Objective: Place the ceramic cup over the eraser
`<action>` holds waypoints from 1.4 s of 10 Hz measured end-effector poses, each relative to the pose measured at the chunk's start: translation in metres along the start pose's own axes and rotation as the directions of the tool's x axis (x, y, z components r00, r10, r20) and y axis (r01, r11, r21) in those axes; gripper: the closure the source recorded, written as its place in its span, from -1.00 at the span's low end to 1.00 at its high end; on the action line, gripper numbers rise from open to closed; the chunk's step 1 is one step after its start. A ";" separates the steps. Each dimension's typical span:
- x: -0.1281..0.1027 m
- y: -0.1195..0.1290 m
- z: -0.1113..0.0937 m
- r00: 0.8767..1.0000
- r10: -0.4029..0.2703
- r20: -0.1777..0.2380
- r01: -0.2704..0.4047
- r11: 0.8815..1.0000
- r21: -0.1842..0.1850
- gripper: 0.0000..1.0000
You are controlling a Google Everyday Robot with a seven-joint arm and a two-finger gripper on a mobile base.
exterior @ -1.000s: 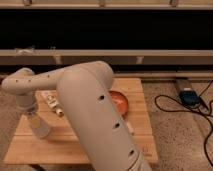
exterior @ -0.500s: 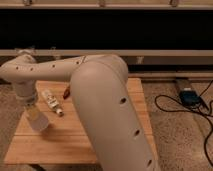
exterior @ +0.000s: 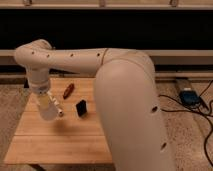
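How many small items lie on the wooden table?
3: a red oblong object at the back, a black rectangular eraser mid-table, a small white bottle beside the pale ceramic cup in the gripper at left. The arm may hide more.

Table point(exterior: 60, 145) layout: cup point(exterior: 47, 110) left, eraser point(exterior: 81, 108) right.
The gripper point(exterior: 44, 97) grips the cup from above; the eraser lies on the table; an oblong piece point(exterior: 68, 90) lies behind, between them.

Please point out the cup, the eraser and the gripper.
cup point(exterior: 48, 112): camera view, lower body.
eraser point(exterior: 81, 108): camera view, middle of its black face.
gripper point(exterior: 43, 95): camera view, its tip at the cup's upper end, left of the eraser.
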 end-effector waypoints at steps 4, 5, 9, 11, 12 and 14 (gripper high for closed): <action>0.041 0.007 -0.037 0.995 0.076 -0.059 -0.076 0.997 0.013 0.92; 0.052 0.009 -0.050 0.992 0.099 -0.074 -0.097 0.995 0.025 0.92; 0.090 0.029 -0.064 0.979 0.178 -0.105 -0.175 0.984 0.031 0.92; 0.107 0.039 -0.061 0.971 0.214 -0.105 -0.212 0.977 0.033 0.92; 0.116 0.042 -0.057 0.967 0.233 -0.103 -0.230 0.972 0.037 0.92; 0.128 0.043 -0.048 0.962 0.255 -0.102 -0.252 0.967 0.043 0.92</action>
